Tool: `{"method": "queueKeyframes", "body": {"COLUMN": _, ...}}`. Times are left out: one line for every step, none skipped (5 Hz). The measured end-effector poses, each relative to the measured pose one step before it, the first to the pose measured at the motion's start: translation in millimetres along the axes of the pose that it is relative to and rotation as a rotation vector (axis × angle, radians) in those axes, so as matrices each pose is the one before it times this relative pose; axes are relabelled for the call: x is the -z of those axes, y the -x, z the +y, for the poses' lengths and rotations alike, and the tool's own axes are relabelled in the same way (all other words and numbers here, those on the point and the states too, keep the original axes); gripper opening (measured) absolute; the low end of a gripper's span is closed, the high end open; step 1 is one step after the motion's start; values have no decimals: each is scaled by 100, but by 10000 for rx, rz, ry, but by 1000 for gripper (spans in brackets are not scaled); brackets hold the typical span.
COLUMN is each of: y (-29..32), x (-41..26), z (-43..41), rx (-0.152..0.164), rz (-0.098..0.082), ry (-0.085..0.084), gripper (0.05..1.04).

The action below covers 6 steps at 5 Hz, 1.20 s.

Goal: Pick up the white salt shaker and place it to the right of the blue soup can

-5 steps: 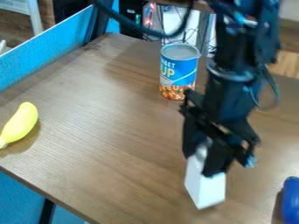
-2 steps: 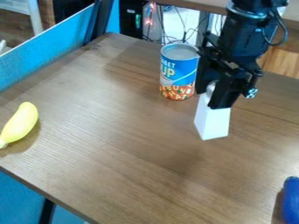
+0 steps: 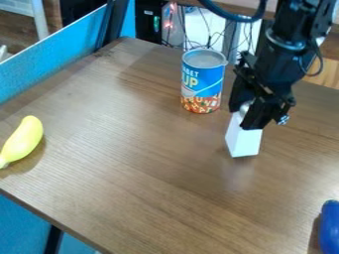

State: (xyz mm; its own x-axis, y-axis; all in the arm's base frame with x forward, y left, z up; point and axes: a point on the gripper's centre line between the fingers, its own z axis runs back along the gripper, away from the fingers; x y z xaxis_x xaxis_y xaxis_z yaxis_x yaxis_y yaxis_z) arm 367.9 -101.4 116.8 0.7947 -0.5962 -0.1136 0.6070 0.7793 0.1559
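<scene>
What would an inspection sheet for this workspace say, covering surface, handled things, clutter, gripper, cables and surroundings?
Surface: brown wood-grain table, with light reflections.
Handled thing: white block, narrower at the top; whether its base touches the table cannot be told.
Other things: soup can upright near the gripper; yellow banana-shaped thing near the left edge of the view; blue thing cut off at the lower right.
Clutter: nothing seen beyond these.
Gripper: closed on the block's upper end.
Cables: black cable looping beside the arm; thin wires behind the table.
Surroundings: blue panel along the far left side.
</scene>
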Motion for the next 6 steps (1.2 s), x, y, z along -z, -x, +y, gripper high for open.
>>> {"method": "queueKeyframes", "body": {"y": -1529, "x": 476, "z": 168, "rx": 386, "rz": -206, "ry": 109, "gripper": 572}}
{"method": "queueKeyframes", "body": {"y": -443, "x": 71, "z": 21, "rx": 7, "rz": -18, "ry": 285, "gripper": 572}}
{"method": "queueKeyframes", "body": {"y": -409, "x": 10, "z": 190, "rx": -176, "rz": 76, "ry": 691, "gripper": 644}}
{"method": "queueKeyframes", "body": {"y": -163, "x": 784, "z": -452, "rx": 249, "rz": 279, "ry": 609, "gripper": 938}}
{"method": "queueKeyframes", "body": {"y": -107, "x": -152, "z": -68, "rx": -65, "rz": -83, "ry": 84, "gripper": 1006}}
{"method": "queueKeyframes", "body": {"y": 698, "x": -1693, "z": -172, "rx": -157, "rz": -643, "ry": -251, "gripper": 1002}}
